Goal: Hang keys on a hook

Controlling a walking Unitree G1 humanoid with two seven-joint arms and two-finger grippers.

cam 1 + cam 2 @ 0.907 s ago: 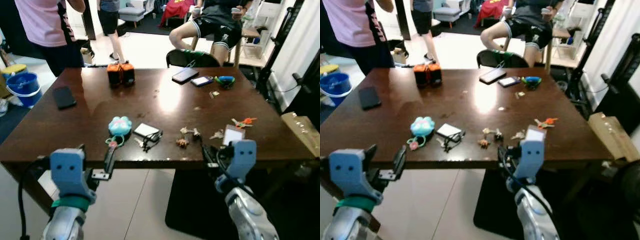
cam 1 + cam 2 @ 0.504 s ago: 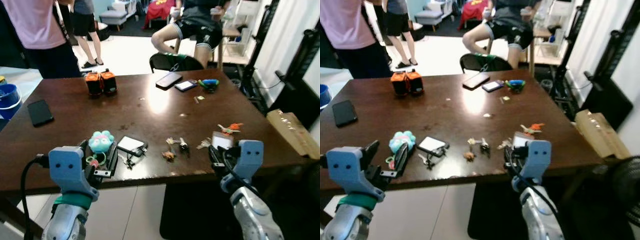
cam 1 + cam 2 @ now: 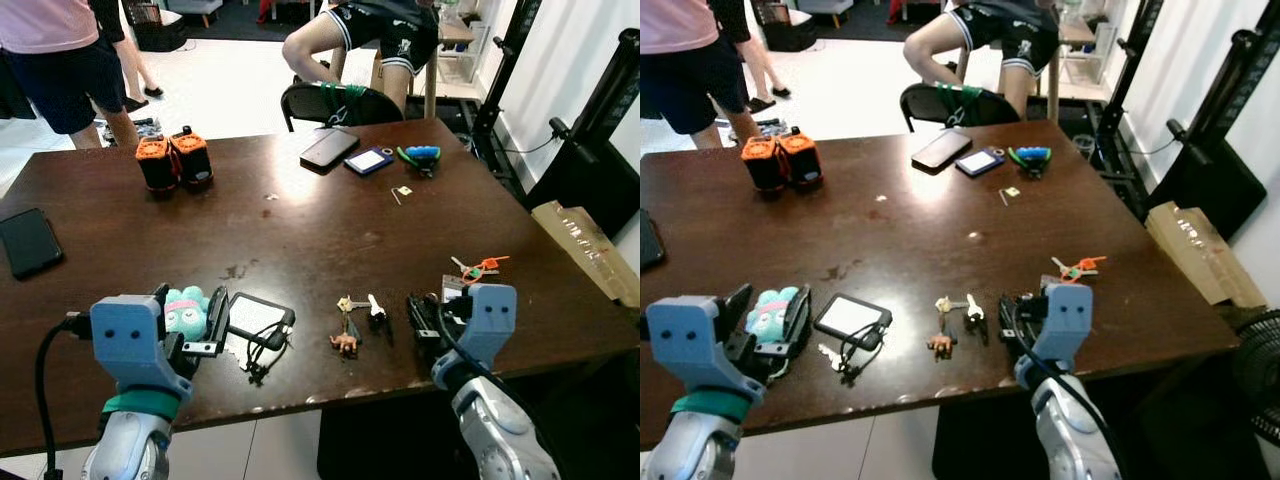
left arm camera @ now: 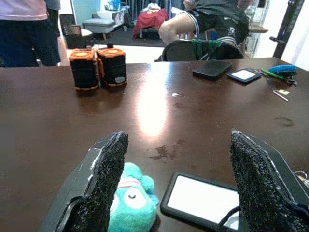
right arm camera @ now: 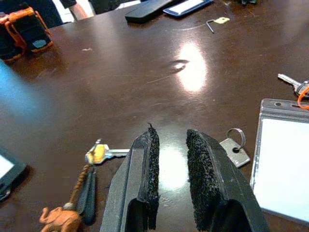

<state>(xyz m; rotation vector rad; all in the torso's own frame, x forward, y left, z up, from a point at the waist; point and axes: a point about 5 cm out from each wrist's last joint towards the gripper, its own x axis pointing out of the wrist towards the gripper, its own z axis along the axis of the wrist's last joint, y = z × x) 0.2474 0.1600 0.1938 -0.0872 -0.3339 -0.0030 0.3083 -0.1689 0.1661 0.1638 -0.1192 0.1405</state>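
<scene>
The table (image 3: 300, 215) fills the middle of the head view, with no hook in sight, so the likeliest failure is a grab at the wrong bunch: there are three lots of keys, and the right gripper (image 5: 170, 164), its fingers nearly pressed together with a narrow gap and nothing between them, hovers low at the lower right between two of them. The elephant keys (image 3: 347, 322) lie lower centre, just beside it; a slim closed pinch could skate off flat metal or nudge them away. The left gripper (image 4: 178, 183), spread wide and empty at lower left, sits over the teal plush (image 3: 185, 310) and one badge holder (image 3: 255, 322), and could snag the black keys (image 3: 258, 368) instead. Counted: two phones, three badge holders, two orange cans (image 3: 175, 160), one plush, and the orange keys (image 3: 480, 267) at right.
</scene>
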